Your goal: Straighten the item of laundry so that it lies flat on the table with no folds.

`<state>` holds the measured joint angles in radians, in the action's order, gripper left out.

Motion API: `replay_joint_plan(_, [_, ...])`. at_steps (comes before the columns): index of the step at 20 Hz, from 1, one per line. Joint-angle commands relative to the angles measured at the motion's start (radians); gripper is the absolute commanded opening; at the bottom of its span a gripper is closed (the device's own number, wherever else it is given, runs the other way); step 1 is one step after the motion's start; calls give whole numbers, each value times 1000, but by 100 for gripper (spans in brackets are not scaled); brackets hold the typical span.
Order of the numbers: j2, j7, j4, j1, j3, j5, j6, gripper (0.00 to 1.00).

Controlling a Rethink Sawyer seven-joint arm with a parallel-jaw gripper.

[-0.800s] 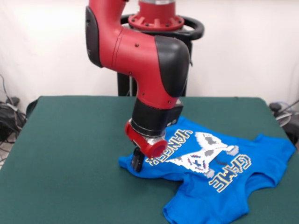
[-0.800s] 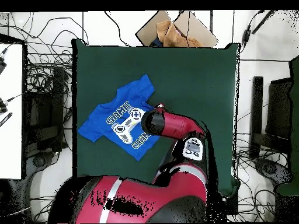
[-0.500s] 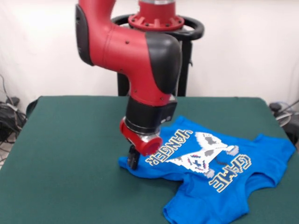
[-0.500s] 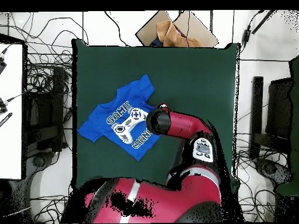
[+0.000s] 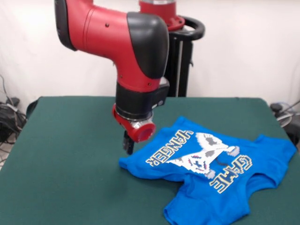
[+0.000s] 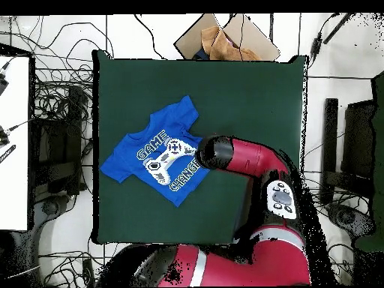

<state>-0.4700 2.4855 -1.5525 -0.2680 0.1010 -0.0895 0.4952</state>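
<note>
In the front view, the worktop point(image 5: 65, 159) stretches bare and dark green across the left half. Next comes the arm point(image 5: 136, 61), red and black, reaching down from above to a red wrist ring. Below that ring the dark tool point(image 5: 128, 143) hangs just above the cloth, at the left corner of the shirt point(image 5: 220, 178) and seemingly raised off it. It is too small and dark to tell whether its fingers are apart or together, and nothing shows between them.

To the right lies the shirt, bright blue, spread over the right front part of the worktop with its printed side up. The white controller print and the lettering read upside down from this side. The body lies mostly flat, though the fabric ripples near the left corner and along the near edge, and one sleeve points toward the front edge.

From overhead, the shirt point(image 6: 157, 159) sits left of centre on the worktop point(image 6: 247, 97), turned at a slant, with the arm point(image 6: 240, 157) covering its right edge.
</note>
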Motion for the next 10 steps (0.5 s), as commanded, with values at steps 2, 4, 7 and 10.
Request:
replay_joint_plan(2, [-57,-116,-24,-2,-141,-26,132,0])
replay_joint_plan(4, [-63,-98,-40,-7,-163,-9,134,0])
replay_joint_plan(7, [-43,-81,-20,9,-157,-25,125,0])
replay_joint_plan(10, [-36,-94,-23,-10,-184,-26,102,0])
